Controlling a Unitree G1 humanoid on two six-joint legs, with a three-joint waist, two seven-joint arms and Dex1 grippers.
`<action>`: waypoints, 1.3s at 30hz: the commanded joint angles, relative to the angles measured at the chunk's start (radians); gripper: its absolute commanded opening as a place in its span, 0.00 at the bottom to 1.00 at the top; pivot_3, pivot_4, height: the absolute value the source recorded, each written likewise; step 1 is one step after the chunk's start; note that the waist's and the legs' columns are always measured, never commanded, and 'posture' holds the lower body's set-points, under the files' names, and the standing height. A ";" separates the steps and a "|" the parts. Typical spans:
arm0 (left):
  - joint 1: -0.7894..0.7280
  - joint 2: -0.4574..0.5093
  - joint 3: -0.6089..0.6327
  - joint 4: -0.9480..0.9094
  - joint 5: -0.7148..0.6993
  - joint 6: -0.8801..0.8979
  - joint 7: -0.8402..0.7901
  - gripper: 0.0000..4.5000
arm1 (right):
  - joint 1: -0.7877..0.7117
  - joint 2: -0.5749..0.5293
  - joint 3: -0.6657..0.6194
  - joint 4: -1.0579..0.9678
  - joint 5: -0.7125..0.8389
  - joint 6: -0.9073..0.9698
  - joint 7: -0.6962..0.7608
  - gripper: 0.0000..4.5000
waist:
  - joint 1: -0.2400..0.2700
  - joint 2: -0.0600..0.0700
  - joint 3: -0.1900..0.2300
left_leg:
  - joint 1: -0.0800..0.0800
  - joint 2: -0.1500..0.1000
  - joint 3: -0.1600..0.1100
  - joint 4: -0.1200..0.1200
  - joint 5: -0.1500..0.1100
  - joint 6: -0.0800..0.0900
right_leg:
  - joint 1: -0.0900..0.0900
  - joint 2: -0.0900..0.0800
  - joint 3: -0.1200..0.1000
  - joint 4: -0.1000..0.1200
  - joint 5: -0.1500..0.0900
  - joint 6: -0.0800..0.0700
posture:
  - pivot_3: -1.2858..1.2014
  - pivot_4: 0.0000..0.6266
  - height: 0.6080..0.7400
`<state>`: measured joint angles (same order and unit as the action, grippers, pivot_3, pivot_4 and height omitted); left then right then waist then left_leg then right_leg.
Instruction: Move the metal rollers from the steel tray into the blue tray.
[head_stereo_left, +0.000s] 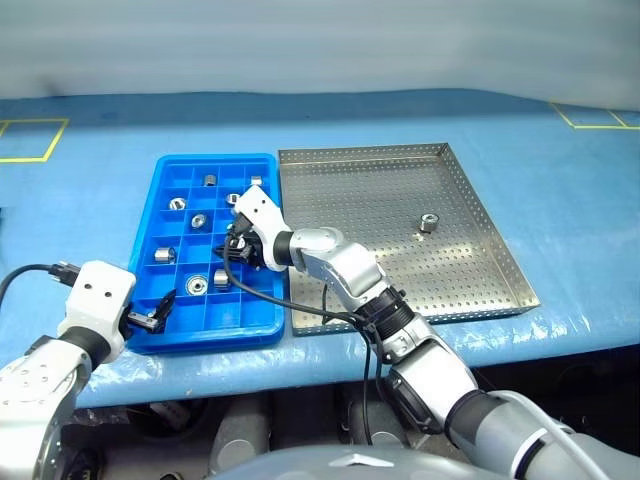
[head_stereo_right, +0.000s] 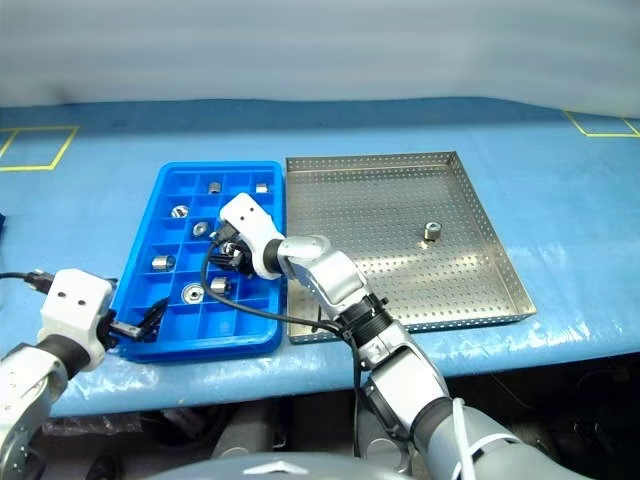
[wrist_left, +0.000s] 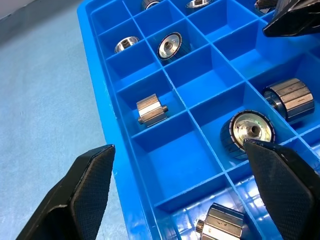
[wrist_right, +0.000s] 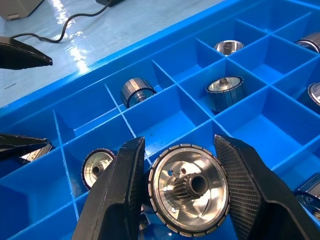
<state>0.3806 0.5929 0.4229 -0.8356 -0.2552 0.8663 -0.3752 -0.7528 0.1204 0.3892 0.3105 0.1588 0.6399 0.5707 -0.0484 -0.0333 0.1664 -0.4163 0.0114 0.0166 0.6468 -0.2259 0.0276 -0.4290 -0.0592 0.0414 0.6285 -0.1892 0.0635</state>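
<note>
The right gripper (wrist_right: 180, 192) is clamped on one of the metal rollers (wrist_right: 189, 189), bore facing the wrist camera, directly over the middle compartments of the blue tray (head_stereo_left: 165, 170). Release needs only a short drop; the cell walls leave little sideways room. Several neighbouring cells already hold rollers. The left gripper (head_stereo_left: 157, 315) stands wide, holding nothing, at the blue tray's near-left corner by the bench's front edge. One roller (head_stereo_left: 428, 222) remains on the steel tray (head_stereo_left: 500, 262), far-right part, nearer the right arm.

Blue-covered table (head_stereo_left: 560, 200) with yellow tape markings (head_stereo_left: 30, 140) near its far corners.
</note>
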 joint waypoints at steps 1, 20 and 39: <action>-0.003 -0.003 0.011 -0.044 0.008 -0.007 0.006 1.00 | 0.006 -0.002 0.005 -0.037 -0.006 -0.010 0.016 0.41 | 0.003 0.000 0.000 | 0.000 0.000 0.000 0.000 0.000 0.000 | 0.000 0.000 0.000 0.000 0.000 0.000 | 0.55 0.24 1.00; -0.090 0.010 -0.027 -0.006 0.004 -0.014 0.000 1.00 | 0.139 -0.119 0.045 -0.237 -0.027 0.090 0.022 0.62 | 0.013 0.000 0.000 | 0.001 0.000 0.000 0.000 0.001 -0.001 | 0.001 0.002 -0.001 0.001 0.000 -0.001 | 0.52 0.24 1.00; -0.403 -0.133 -0.277 0.174 -0.076 -0.074 0.004 1.00 | 0.216 -0.366 -0.273 -0.480 -0.132 0.160 -0.268 0.83 | 0.000 0.000 0.000 | 0.000 -0.002 0.004 0.003 0.001 0.000 | 0.002 0.002 -0.001 0.001 0.000 0.000 | 0.47 0.24 1.00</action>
<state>0.0097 0.4813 0.1740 -0.6676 -0.3190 0.8294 -0.3726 -0.5400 -0.2295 0.1374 -0.1306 0.0558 0.8107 0.3273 -0.0479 -0.0338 0.1660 -0.4161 0.0090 0.0207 0.6494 -0.2245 0.0273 -0.4263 -0.0574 0.0406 0.6293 -0.1892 0.0632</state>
